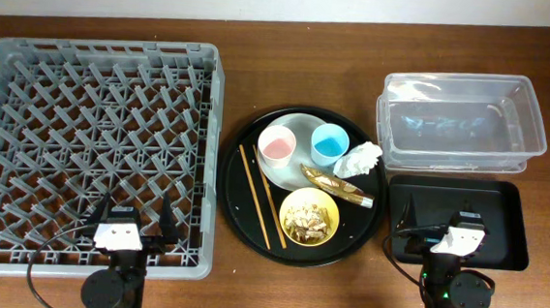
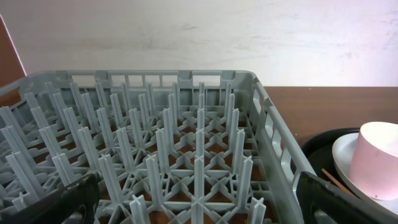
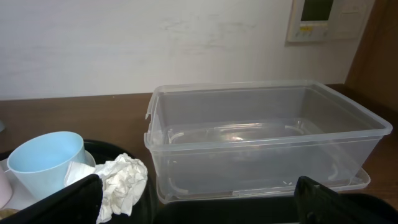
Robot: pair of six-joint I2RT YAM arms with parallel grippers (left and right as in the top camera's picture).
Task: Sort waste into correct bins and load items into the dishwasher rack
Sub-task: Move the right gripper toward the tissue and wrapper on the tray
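We see a big grey rack point(image 1: 91, 141) with lots of pegs sitting on the left side of the brown table point(image 1: 290, 77). Our left gripper point(image 2: 198, 206) hangs over the near edge of the rack, and its two black fingers point(image 2: 62, 202) are spread wide with nothing between them. In the middle of the table is a round black tray point(image 1: 236, 195). On it sits a pale plate point(image 1: 306, 127) with a pink cup point(image 1: 277, 146) and a blue cup point(image 1: 330, 141) standing side by side, both the right way up. A crumpled white tissue point(image 1: 359, 161) lies just beside the blue cup, at the right edge of the plate. A shiny gold wrapper point(image 1: 336, 184) lies between the plate and a yellow bowl point(image 1: 309, 218). The bowl is at the near side of the round tray and has beige food scraps point(image 1: 308, 215) in it. Two thin wooden chopsticks point(image 1: 260, 197) lie side by side on the left part of the round tray, next to the plate and the bowl. On the right side of the table is a clear plastic tub point(image 1: 462, 123), and a small black tray point(image 1: 504, 214) sits just in front of it. Our right gripper point(image 3: 198, 202) hangs over the small black tray and faces the tub. Its fingers point(image 3: 339, 199) are also spread wide and hold nothing.
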